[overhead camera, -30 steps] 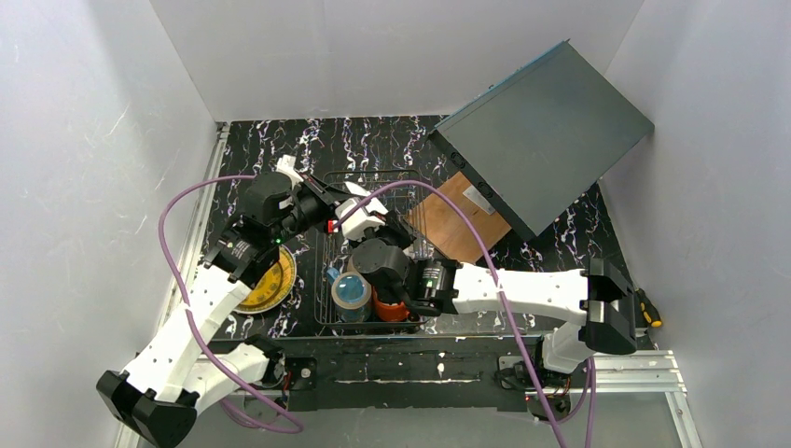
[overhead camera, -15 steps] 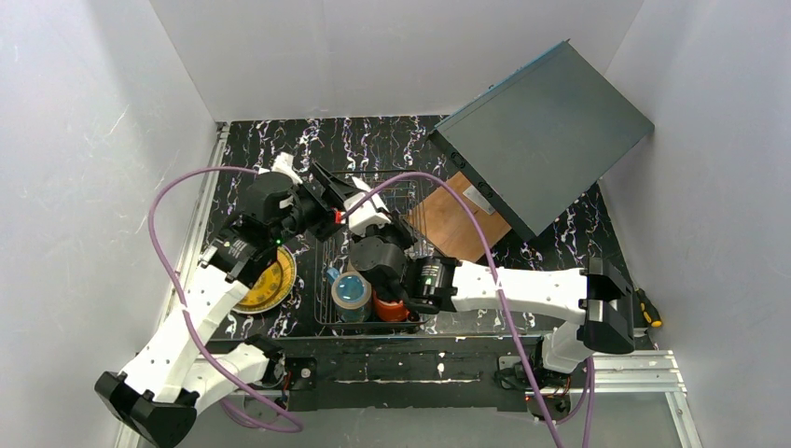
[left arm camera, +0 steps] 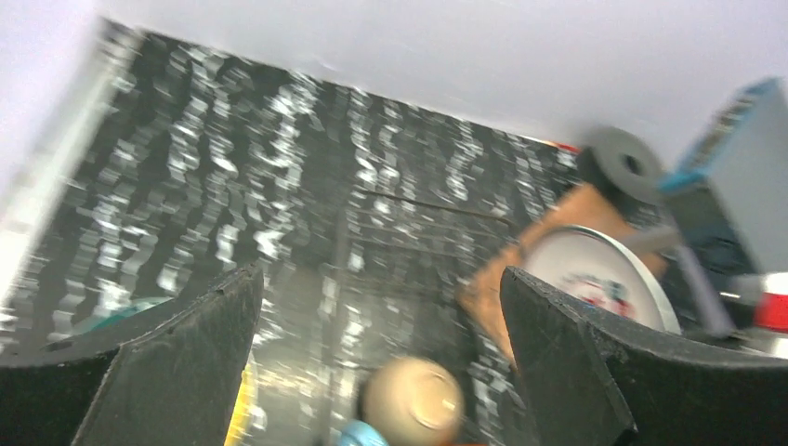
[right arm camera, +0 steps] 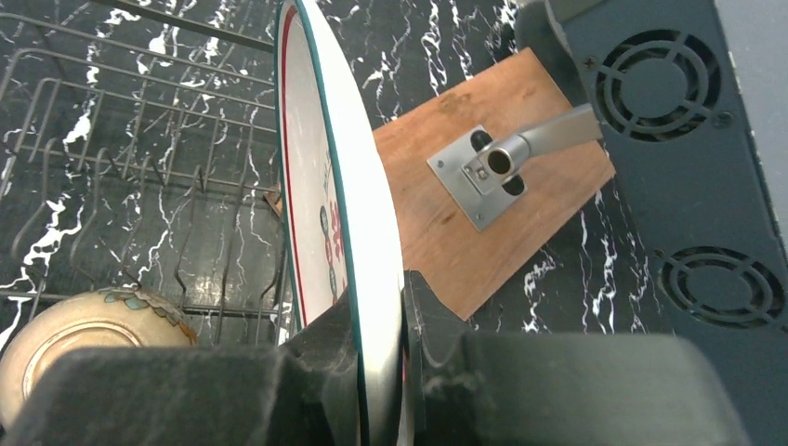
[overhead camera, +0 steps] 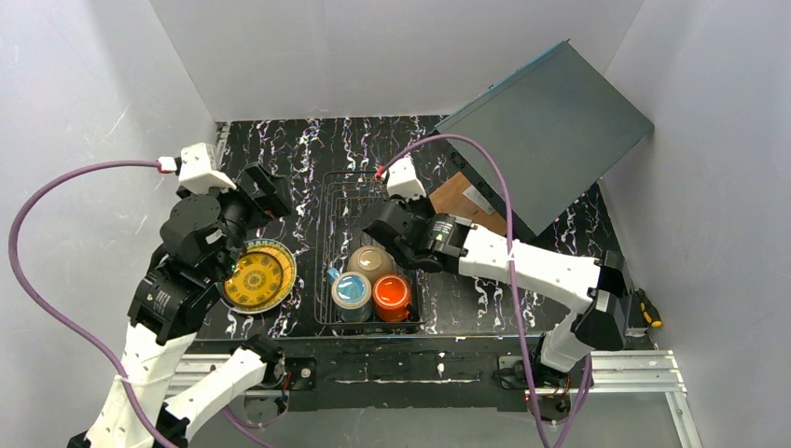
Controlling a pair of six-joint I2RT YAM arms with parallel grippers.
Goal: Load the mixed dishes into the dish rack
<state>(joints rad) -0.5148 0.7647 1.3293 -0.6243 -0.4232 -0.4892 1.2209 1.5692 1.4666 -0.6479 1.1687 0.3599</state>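
- My left gripper is up in the air with its two black fingers far apart. There is nothing between them.
- My right gripper is pinched tight on the rim of the round white plate with coloured marks.
- That plate stands up on its edge. It is over the right side of the dark wire dish rack, just beside the brown wooden board. I cannot tell if its bottom edge touches the wires.
- Three dishes are inside the rack, at the near end.
- The white-and-tan bowl sits bottom up in the middle.
- The blue patterned mug stands mouth up in front of the bowl, on the left.
- The orange mug stands bottom up just beside the blue one, on the right.
- The yellow ornate plate lies flat on the black marbled surface, just left of the rack and outside it.
- The big grey slanted panel leans over the far right corner, above the board.
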